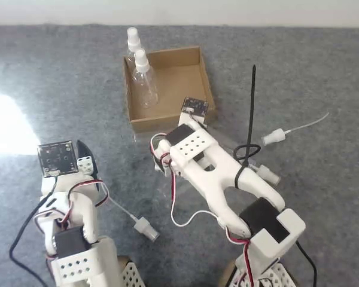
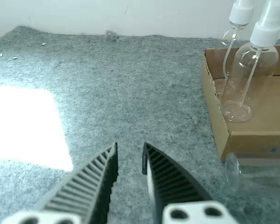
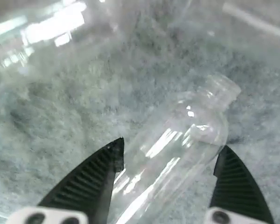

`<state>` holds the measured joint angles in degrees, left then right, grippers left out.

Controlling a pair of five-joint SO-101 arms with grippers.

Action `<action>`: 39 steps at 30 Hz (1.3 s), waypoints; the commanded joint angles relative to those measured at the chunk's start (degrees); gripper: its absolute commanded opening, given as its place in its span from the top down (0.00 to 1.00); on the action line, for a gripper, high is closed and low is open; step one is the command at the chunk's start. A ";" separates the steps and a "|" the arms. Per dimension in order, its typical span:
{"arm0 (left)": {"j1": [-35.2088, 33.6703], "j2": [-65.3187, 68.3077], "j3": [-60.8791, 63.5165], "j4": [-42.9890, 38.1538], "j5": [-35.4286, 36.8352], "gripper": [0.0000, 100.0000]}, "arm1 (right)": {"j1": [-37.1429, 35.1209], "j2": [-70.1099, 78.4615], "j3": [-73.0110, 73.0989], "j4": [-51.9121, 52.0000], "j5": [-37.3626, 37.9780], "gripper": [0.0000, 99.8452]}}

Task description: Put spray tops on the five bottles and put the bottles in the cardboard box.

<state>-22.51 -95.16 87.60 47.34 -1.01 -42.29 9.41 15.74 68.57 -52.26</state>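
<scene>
A capless clear bottle [image 3: 196,121] lies on the grey felt between the fingers of my right gripper [image 3: 171,145], which is open around it without closing. In the high view that arm [image 1: 197,161] stretches over the patch in front of the cardboard box [image 1: 167,122]. Two capped bottles [image 1: 145,84] [image 1: 133,40] stand upright at the box's left side; the left wrist view shows them [image 2: 249,60] [image 2: 233,32] too. My left gripper [image 2: 130,147] hovers over bare felt at the near left, fingers a narrow gap apart, holding nothing.
Loose spray tops with dip tubes lie at the near middle [image 1: 146,228] and to the right [image 1: 274,137] [image 1: 268,174]. Another clear bottle [image 2: 238,172] lies against the box's front wall [image 2: 252,144]. A bright glare patch [image 1: 6,125] marks the felt at far left.
</scene>
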 commanded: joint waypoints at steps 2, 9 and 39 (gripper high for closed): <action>-0.18 -0.88 -1.10 -1.41 -0.44 0.92 | -4.09 -0.57 1.58 -0.22 1.67 0.74; -0.18 -0.88 -1.10 -1.41 -0.44 0.92 | -4.18 -0.57 2.46 -0.22 2.46 0.74; -0.18 -0.88 -1.01 -1.41 -0.44 0.92 | -1.01 5.58 -2.29 2.42 6.95 0.93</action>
<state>-22.51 -95.16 87.60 47.34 -1.01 -45.54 15.65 17.58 70.07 -46.46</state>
